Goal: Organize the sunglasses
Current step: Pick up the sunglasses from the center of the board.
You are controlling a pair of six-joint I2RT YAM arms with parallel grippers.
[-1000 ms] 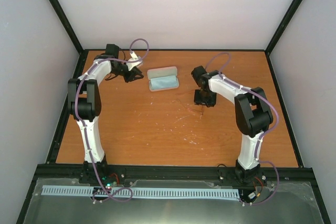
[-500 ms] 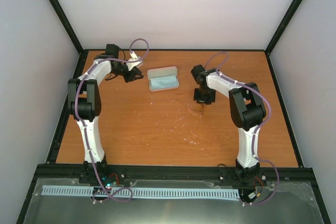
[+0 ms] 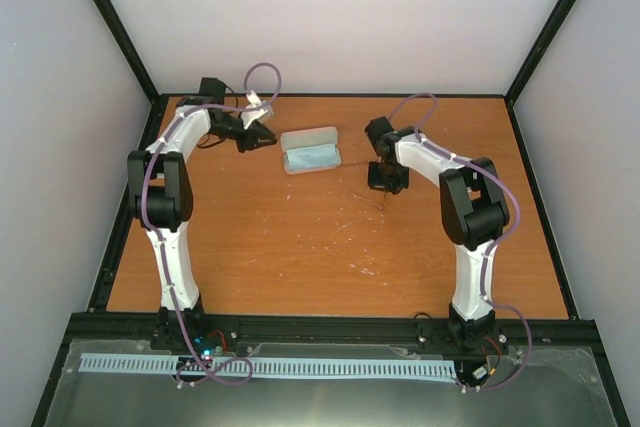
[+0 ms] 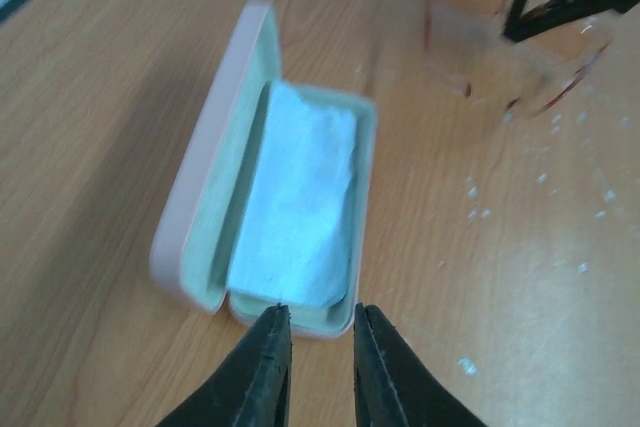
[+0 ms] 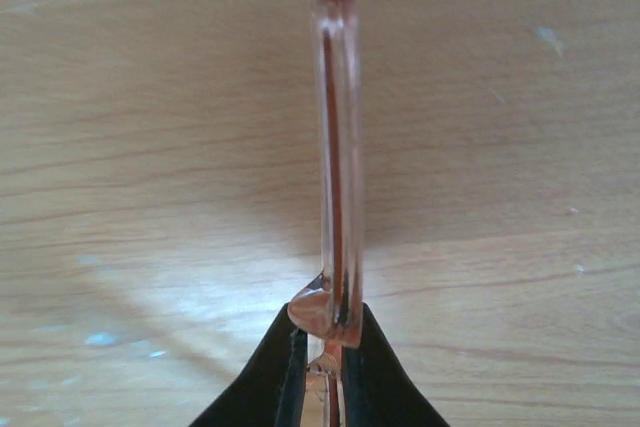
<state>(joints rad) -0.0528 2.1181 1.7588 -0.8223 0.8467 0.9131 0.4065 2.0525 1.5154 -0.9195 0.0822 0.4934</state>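
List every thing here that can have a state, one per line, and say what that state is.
Case: open, lid laid back.
Cloth: lying inside the open case.
Sunglasses: outside the case, pinched by the frame.
Right gripper: shut on the sunglasses.
Left gripper: slightly open, empty, pointing at the case.

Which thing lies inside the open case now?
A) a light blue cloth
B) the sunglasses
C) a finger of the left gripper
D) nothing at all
A: the left wrist view shows only a light blue cloth inside the open case; the sunglasses are outside it, pinched by the right gripper.
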